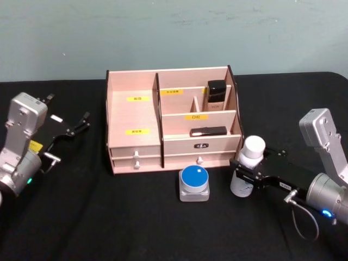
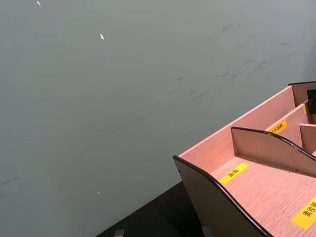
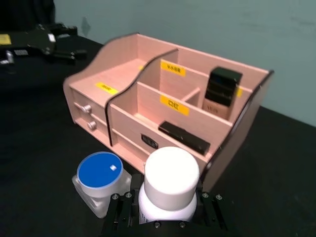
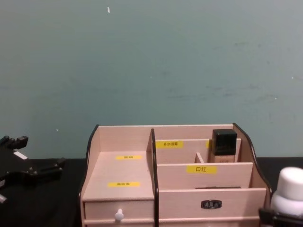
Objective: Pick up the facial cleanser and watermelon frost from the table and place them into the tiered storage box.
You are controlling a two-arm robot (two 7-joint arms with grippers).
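Observation:
The tiered storage box (image 1: 130, 114) (image 3: 126, 59) (image 4: 125, 168) stands mid-table, and its left end shows in the left wrist view (image 2: 266, 192). In front of its right corner my right gripper (image 1: 243, 175) (image 3: 163, 210) is shut on a white bottle with a white cap (image 1: 249, 160) (image 3: 170, 177) (image 4: 289, 189), upright. Beside that bottle a clear jar with a blue lid (image 1: 194, 182) (image 3: 100, 172) sits on the table. I cannot tell which of the two is the facial cleanser and which the watermelon frost. My left gripper (image 1: 86, 122) (image 3: 78, 41) hangs open at the far left.
A black-capped bottle (image 1: 216, 94) stands in the box's back right compartment. A flat black item (image 1: 208, 131) lies in the front right one. The box's left compartments hold nothing. Black cloth covers the table, with a green wall behind.

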